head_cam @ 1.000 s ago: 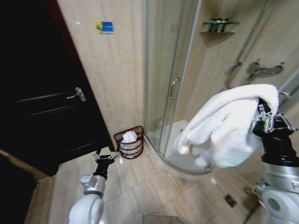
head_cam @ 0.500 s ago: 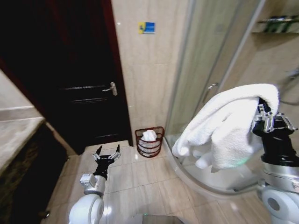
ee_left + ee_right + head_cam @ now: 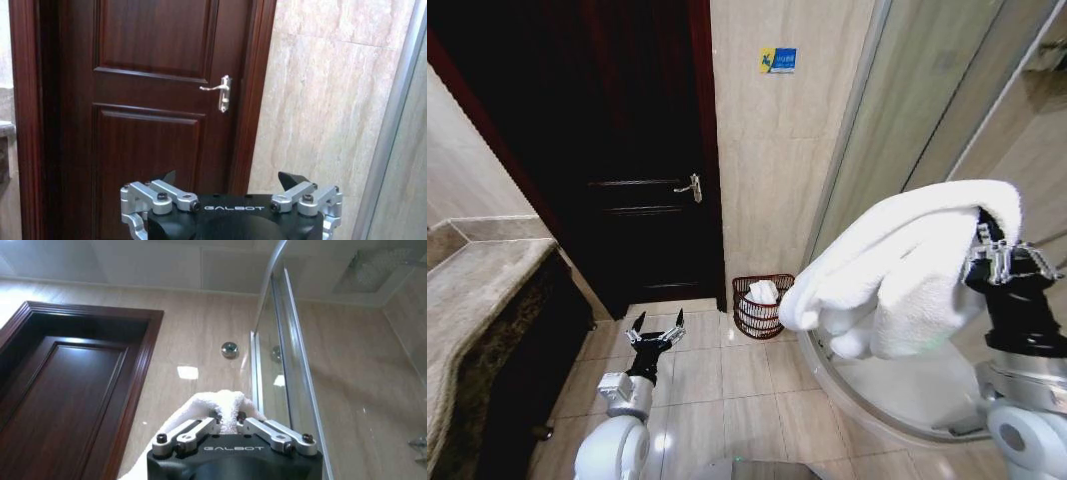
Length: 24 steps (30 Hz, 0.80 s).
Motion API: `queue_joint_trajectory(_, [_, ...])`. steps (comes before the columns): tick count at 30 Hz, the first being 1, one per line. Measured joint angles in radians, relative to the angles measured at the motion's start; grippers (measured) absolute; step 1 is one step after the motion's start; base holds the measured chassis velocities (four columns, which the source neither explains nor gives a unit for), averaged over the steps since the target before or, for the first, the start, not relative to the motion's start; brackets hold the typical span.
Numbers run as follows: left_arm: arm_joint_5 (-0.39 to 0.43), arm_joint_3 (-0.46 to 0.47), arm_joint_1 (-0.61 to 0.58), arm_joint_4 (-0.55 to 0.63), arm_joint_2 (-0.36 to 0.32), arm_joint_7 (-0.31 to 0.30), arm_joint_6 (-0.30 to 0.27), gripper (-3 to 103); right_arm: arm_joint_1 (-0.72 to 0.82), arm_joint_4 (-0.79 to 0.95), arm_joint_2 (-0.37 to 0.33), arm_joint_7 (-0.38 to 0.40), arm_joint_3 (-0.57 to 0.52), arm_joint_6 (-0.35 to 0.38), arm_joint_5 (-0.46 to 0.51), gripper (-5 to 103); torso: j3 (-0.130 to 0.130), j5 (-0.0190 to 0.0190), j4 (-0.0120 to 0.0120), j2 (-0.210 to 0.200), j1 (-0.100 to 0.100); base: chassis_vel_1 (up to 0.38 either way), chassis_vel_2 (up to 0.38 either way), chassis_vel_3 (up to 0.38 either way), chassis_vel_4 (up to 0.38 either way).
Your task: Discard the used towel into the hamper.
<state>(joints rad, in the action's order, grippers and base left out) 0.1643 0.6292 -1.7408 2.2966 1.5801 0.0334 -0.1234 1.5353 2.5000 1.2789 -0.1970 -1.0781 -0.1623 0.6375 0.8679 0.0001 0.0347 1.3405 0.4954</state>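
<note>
Inventory: one white terry towel (image 3: 897,275) raised at right, pinched in the closed fingers of the right gripper (image 3: 987,240). One reddish-brown round wire hamper (image 3: 762,306) stands on the tiled floor (image 3: 717,390) beside one dark wooden door (image 3: 642,170), white cloth inside. Left gripper (image 3: 655,330) hangs low, fingers spread, empty.

Dark wooden door (image 3: 642,180) (silver handle), beige tiled walls (image 3: 772,170), glass shower enclosure (image 3: 927,110), tiled floor (image 3: 727,400)

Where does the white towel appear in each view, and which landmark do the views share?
Head view: towel draped over the right gripper, at right.
Left wrist view: no towel.
Right wrist view: towel clamped by the right gripper.
Shared landmark: the dark door.
</note>
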Motion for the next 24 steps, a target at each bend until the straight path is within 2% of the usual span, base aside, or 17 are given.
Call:
queue_joint_trajectory(9, [0.0,0.0,0.0,0.0,0.0,0.0,0.0,100,0.003,0.0,0.001,0.001,0.0,0.0,-0.001,4,0.0,-0.0001,0.0003,0.0,0.0,0.065,0.066,-0.077,-0.07])
queue_joint_trajectory(13, [0.0,0.0,0.0,0.0,0.0,0.0,0.0,100,0.003,0.0,0.0,0.003,0.0,0.0,0.0,4,0.0,0.0003,0.0002,0.0,0.0,0.178,0.179,-0.168,-0.192])
queue_joint_trajectory(15, [0.0,0.0,0.0,0.0,0.0,0.0,0.0,100,0.003,0.0,0.0,0.004,0.001,-0.001,0.001,4,0.0,-0.0008,0.0003,0.0,0.0,0.207,0.2,-0.224,-0.211])
queue_joint_trajectory(17, [0.0,0.0,0.0,0.0,0.0,0.0,0.0,100,0.002,0.0,0.0,0.012,0.006,-0.005,0.006,4,0.0,0.0003,0.0003,0.0,0.0,0.246,0.218,-0.233,-0.222])
queue_joint_trajectory(18, [0.0,0.0,0.0,0.0,0.0,0.0,0.0,100,0.0,0.0,0.001,0.021,0.009,-0.008,0.015,4,0.0,0.0002,0.0002,0.0,0.0,0.166,0.172,-0.202,-0.222])
queue_joint_trajectory(19, [0.0,0.001,0.0,0.0,-0.001,0.0,0.0,100,-0.001,0.0,0.002,0.025,0.01,-0.011,0.021,4,0.0,-0.0017,0.0003,0.0,0.0,0.166,0.158,-0.157,-0.147])
queue_joint_trajectory(22, [0.0,0.001,0.0,0.0,-0.001,0.0,0.0,100,-0.001,0.0,0.001,0.024,0.011,-0.016,0.028,4,0.0,0.0,0.0003,0.0,0.0,0.128,0.133,-0.132,-0.124])
queue_joint_trajectory(24, [0.0,0.001,0.0,0.0,-0.001,0.0,0.0,100,-0.002,0.0,-0.001,0.02,0.011,-0.019,0.03,4,0.0,-0.0004,0.0003,0.0,0.0,0.038,0.039,-0.016,-0.054])
